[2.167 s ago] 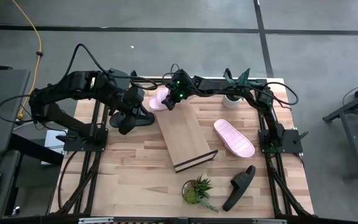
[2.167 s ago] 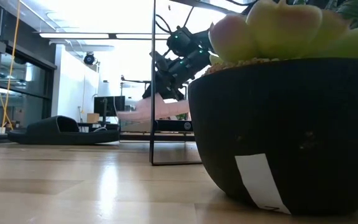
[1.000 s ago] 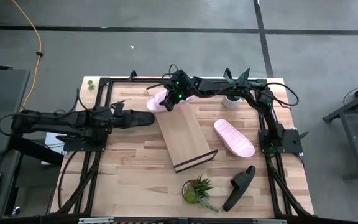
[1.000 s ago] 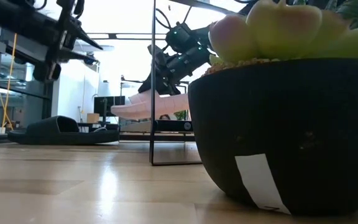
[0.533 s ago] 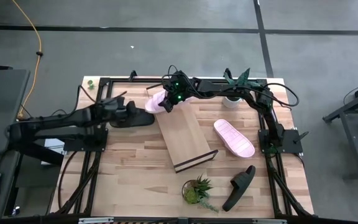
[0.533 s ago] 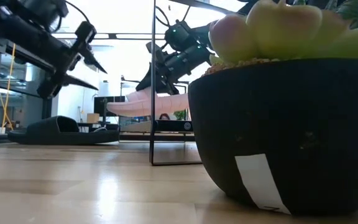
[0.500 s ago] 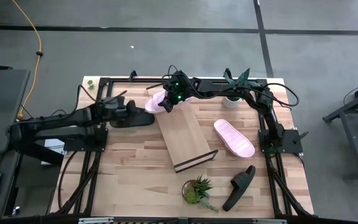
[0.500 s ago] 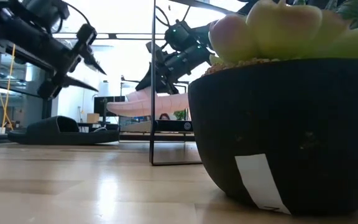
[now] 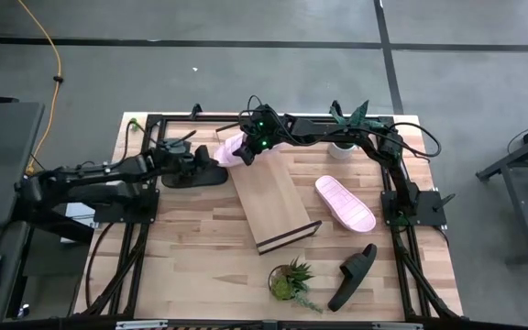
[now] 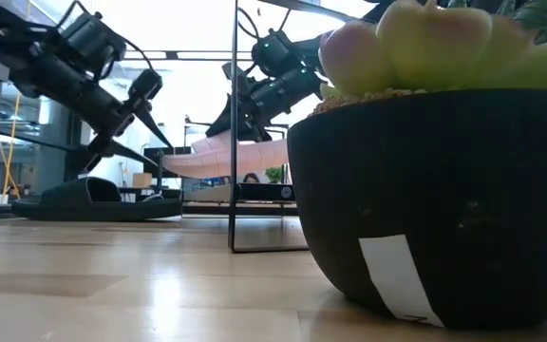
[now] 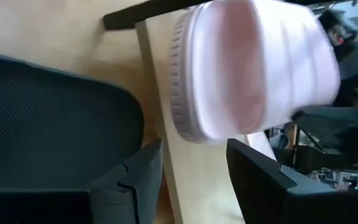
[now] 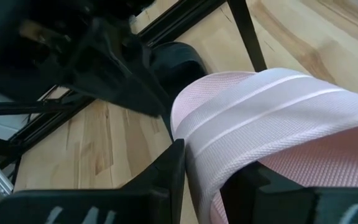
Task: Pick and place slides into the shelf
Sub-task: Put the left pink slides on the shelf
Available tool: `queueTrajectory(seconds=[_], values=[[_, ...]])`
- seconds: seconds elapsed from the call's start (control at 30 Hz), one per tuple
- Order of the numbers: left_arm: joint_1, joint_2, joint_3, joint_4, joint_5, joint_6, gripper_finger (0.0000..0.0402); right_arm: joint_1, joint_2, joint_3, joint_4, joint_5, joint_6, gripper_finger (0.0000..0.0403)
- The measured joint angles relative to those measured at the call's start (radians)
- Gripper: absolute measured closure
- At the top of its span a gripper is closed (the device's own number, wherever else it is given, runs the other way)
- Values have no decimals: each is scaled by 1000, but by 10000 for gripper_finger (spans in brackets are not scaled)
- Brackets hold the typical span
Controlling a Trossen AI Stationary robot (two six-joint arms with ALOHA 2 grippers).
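Note:
My right gripper [image 9: 246, 147] is shut on a pale pink slide [image 9: 230, 149], which it keeps above the far end of the slanted wooden shelf [image 9: 273, 197]. My left gripper [image 9: 206, 158] stands open just left of that slide's free end [image 11: 247, 68], above a black slide [image 9: 193, 175] that lies sole-down on the table. I cannot see it touch either slide. A second pink slide [image 9: 345, 203] lies right of the shelf. A second black slide [image 9: 351, 275] lies near the front right. My right gripper pinches the pink slide's wide strap [image 12: 229, 143] between its two fingers, coming slanting down from the table's right. The slide is lifted clear and lies nearly level [image 10: 226, 157], with its free end toward the left arm.
A potted plant [image 9: 291, 280] stands near the front edge, and its dark pot [image 10: 444, 190] fills the low view's right half. Another plant [image 9: 346, 137] stands at the far right. Bare tabletop [image 9: 191, 247] lies at the front left.
My left arm has sunk. Its gripper is now over the black slide, close to the pink slide's free end.

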Motion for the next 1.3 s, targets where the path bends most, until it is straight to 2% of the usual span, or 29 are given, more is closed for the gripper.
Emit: queueTrajectory(seconds=[0.23,0.6,0.73,1.07,1.3], values=[[1,109,1,103,12,-14,234,0,0,0,17,4,15,329],[1,119,1,123,-34,-17,236,0,0,0,18,11,15,329],[0,119,1,122,-48,-19,259,0,0,0,15,11,14,329],[0,119,1,120,-69,-24,350,-1,0,0,11,21,13,329],[0,119,1,120,-78,-33,357,-1,0,0,12,21,12,329]])
